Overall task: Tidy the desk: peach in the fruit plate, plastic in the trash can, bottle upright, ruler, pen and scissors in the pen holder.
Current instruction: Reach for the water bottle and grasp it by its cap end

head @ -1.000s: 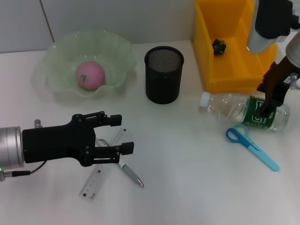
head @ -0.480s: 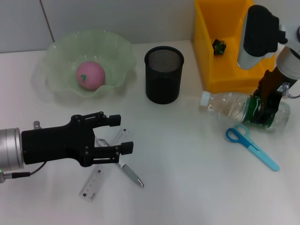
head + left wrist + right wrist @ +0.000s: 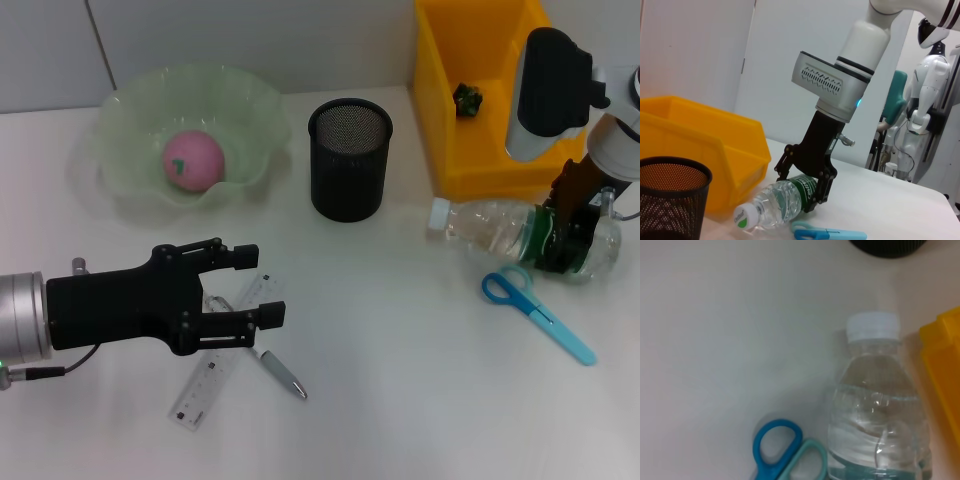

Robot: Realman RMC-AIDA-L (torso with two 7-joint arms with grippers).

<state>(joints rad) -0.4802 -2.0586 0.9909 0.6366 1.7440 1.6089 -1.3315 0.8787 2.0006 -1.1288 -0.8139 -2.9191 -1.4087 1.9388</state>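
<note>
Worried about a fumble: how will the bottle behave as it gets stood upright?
The bottle lies on its side, round, so it may roll on the desk. Its thin clear walls probably flex under the right pincer, which straddles the green label. It looks empty, likely light and tippy.

Peach (image 3: 193,158) in fruit plate (image 3: 130,120) at rear left, pen holder (image 3: 349,158) centre rear, trash can (image 3: 440,110) right of it, bottle (image 3: 490,228) lying before trash can, scissors (image 3: 536,311) before bottle, ruler (image 3: 218,368) front left.

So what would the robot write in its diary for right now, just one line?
right gripper: around lying bottle | left gripper: open above ruler | peach: in fruit plate | scissors: on desk
</note>
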